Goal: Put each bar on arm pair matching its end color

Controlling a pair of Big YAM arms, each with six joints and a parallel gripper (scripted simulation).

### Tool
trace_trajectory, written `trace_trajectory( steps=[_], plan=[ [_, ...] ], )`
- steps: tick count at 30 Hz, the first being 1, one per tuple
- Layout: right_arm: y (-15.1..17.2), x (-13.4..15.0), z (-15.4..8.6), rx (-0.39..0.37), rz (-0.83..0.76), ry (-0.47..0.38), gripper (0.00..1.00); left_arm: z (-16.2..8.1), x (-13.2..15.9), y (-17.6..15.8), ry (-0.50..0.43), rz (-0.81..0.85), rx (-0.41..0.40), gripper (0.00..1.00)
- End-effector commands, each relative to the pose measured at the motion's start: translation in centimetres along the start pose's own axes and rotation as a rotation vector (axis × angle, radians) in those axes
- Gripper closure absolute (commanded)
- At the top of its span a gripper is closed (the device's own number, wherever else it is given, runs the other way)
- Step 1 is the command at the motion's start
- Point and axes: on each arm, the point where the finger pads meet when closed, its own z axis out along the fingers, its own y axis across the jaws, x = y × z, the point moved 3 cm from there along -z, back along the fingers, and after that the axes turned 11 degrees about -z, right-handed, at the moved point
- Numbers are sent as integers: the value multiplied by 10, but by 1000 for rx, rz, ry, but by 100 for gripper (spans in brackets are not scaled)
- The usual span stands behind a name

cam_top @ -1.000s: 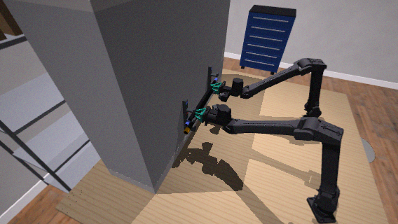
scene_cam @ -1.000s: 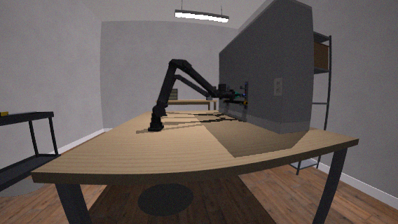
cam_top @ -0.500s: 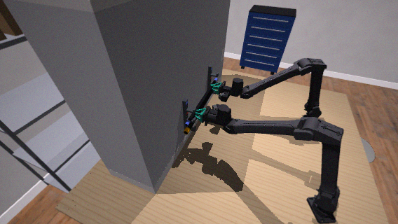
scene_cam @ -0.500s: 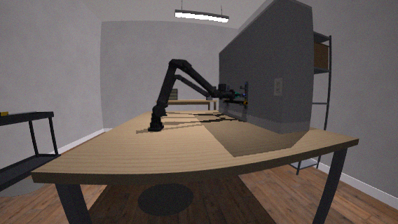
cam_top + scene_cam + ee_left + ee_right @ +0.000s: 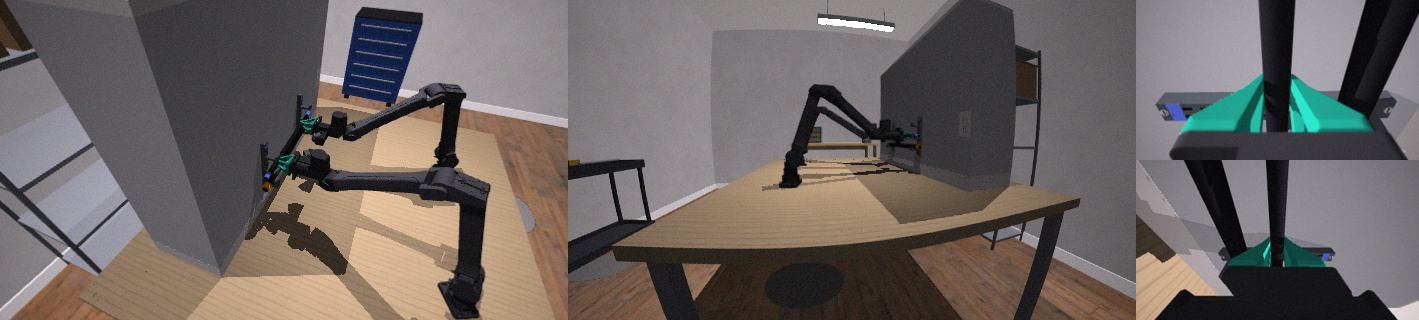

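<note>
Top view: blue-ended bar [image 5: 288, 148] [image 5: 917, 135] [image 5: 1279, 43] [image 5: 1277, 203] clamped near its ends in left claw [image 5: 282, 163] [image 5: 913, 135] [image 5: 1277, 81] and right claw [image 5: 303, 125] [image 5: 1277, 240], in front of rack uprights [image 5: 299, 112] [image 5: 1166, 98] [image 5: 1315, 252]. Orange-ended bar [image 5: 266, 186] [image 5: 918, 147] [image 5: 1382, 46] [image 5: 1219, 206] just below, outside both claws. Impossible to tell whether blue-ended bar touches the rack arms.

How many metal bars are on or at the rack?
2. The blue-ended bar is clamped by the left gripper and right gripper; the orange-ended bar is below it, mostly hidden from the top view.
</note>
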Motion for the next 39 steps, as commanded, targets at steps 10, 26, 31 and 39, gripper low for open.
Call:
trace_trajectory(
  steps=[10,26,31,39],
  plan=[
    [-21,2,17,37,36,12,100,1,1,45,0,-43,-82,100],
    [-21,2,21,37,36,12,100,6,2,45,0,-43,-82,100],
    [-21,1,22,37,36,12,100,8,2,45,0,-43,-82,100],
    [-25,2,22,37,36,12,100,8,1,49,0,-43,-82,100]
  ],
)
